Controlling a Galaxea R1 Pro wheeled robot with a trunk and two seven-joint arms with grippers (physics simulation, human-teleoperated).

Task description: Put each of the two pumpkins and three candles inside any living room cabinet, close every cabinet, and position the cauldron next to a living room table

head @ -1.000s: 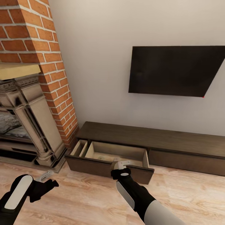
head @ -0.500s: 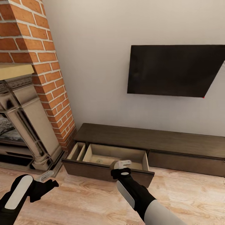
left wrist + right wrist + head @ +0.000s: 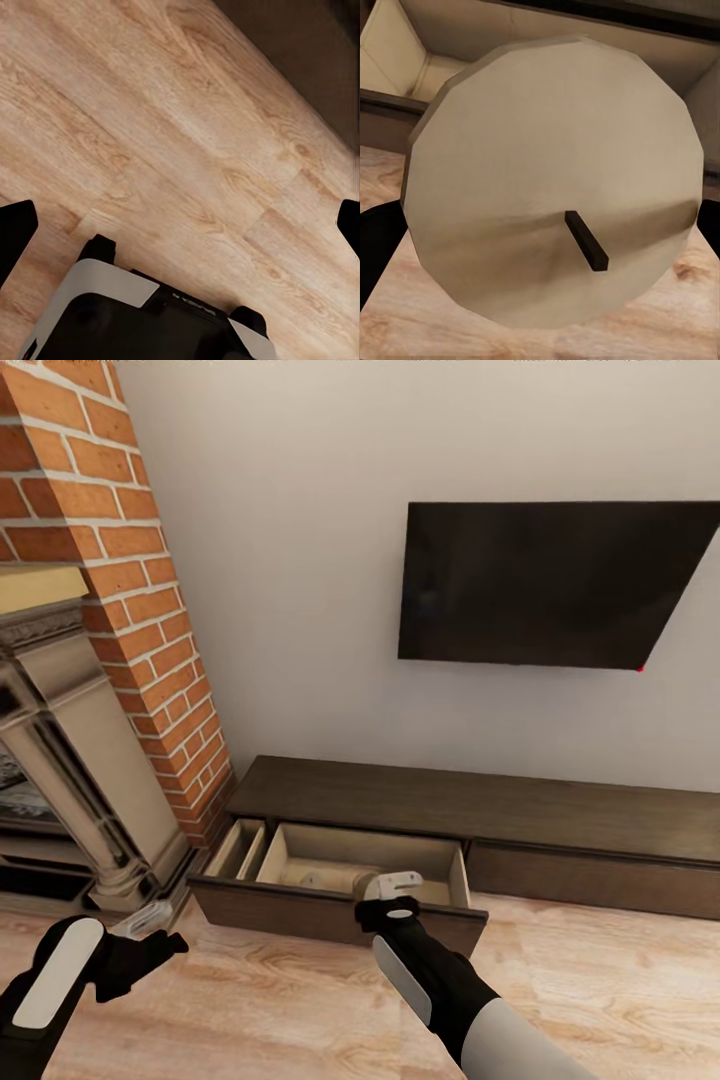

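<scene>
**Candle over the open drawer, drop coming up**

Right gripper [image 3: 391, 888] is pinching a candle [image 3: 555, 187]. In the right wrist view you get the flat beige top w/ the little dark wick, dark fingertips at both edges of the pic, so it's clamped on the stub. In the head view the candle sits right at the front edge of the open drawer [image 3: 440, 860] of the cabinet [image 3: 480, 805], maybe just over the front panel, can't tell exactly how far in.

Left gripper [image 3: 150, 930] hangs low over the wood floor [image 3: 600, 980] near the fireplace surround [image 3: 80, 780], fingers spread wide apart w/ nothing between them. Left wrist view shows bare planks btw.

Looks like there's something pale already lying in the drawer [image 3: 310, 878], prob another candle but too small to say.

Step in hand imo: stowing a candle. Next move needs the arm pushed a bit fwd so the candle clears the drawer front, lower it, then let go. After that the drawer has to get shut. No pumpkins or cauldron around here.
</scene>
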